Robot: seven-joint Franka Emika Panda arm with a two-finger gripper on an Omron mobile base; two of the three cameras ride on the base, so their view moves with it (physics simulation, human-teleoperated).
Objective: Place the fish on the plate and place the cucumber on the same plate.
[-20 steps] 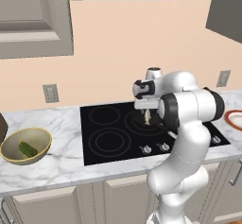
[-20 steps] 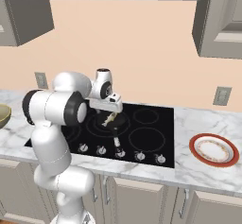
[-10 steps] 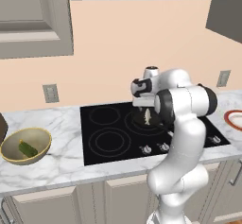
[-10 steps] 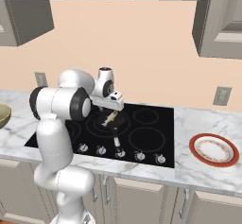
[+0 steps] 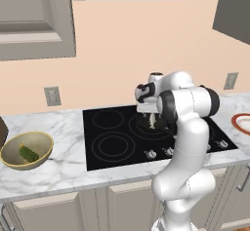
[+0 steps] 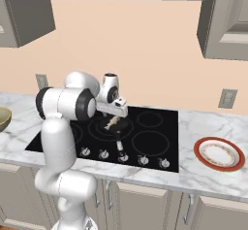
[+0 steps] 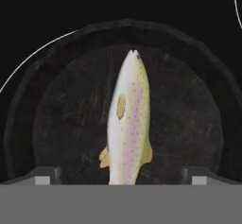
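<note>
- Hand view: my pincer stands wide open, with one finger tip low at the left and the other low at the right, and nothing is gripped between them.
- Hand view: the fish lies straight ahead of my pincer, midway between the two tips, with its head pointing away from me and its tail end nearest me. It is pale and speckled, with a pinkish band along its side.
- The fish rests in the black frying pan, whose round rim curves around it on every side I can see; the pan sits on the black cooktop.
- Left base view: my pincer hangs close above the fish over the cooktop; I cannot tell from here whether the tips touch it.
- Right base view: the fish lies in the pan just under my pincer, and the pan's handle points toward the counter's front edge.
- Right base view: the plate is well off to my pincer's right, on the marble counter past the cooktop's edge.
- Left base view: the cucumber is far to my pincer's left, lying inside the yellow-tan bowl on the counter.
</note>
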